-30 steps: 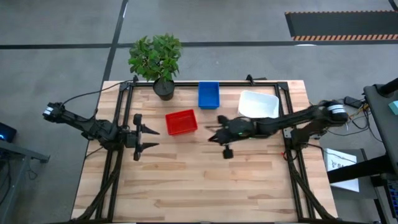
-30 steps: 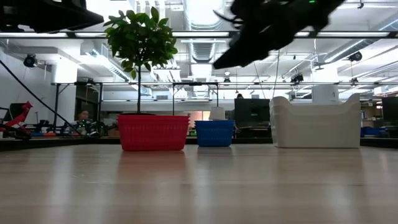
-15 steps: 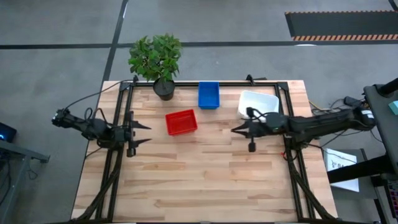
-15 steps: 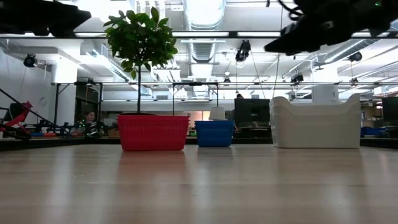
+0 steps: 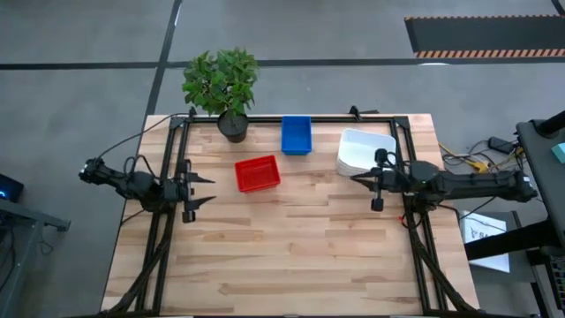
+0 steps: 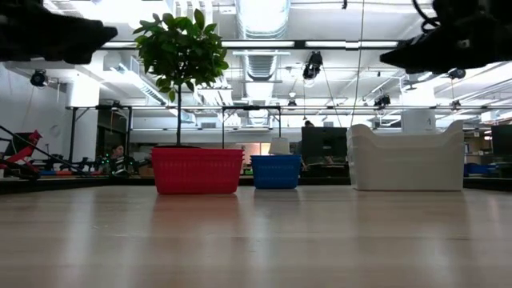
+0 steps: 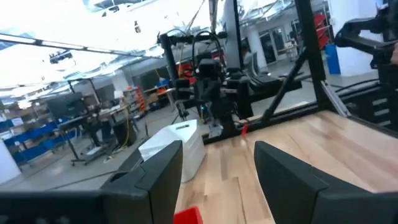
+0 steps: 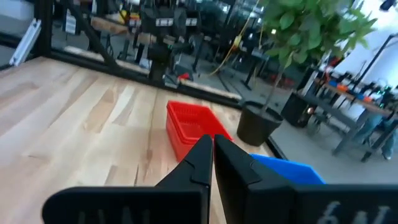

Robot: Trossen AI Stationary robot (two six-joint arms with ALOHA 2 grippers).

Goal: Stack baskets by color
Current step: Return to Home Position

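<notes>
**On the table: three basket piles by colour, both arms at the side edges**

Far half of table (image 5: pixel 291 256), high view:
- red baskets (image 5: pixel 258 173) sit nearest the middle, slightly skewed to the table edges.
- blue baskets (image 5: pixel 296 135) are farther back, against the rear frame rail, just apart from the red.
- white baskets (image 5: pixel 364 150) are at the right rear. The low view shows stepped rims, so they are nested. The count in each pile cannot be read.
- potted plant (image 5: pixel 222 81) stands at the rear left corner, behind the red pile.

Arms:
- left gripper (image 5: pixel 209 190) is over the left frame rail and points toward the red pile, well apart from it. Its fingers (image 7: pixel 155 168) are partly open and hold nothing.
- right gripper (image 5: pixel 357 179) is at the right side, just in front of the white pile. Its fingers (image 8: pixel 205 158) are pressed together with nothing between them.

In the low view both arms hang above table level, clear of all the piles.
</notes>
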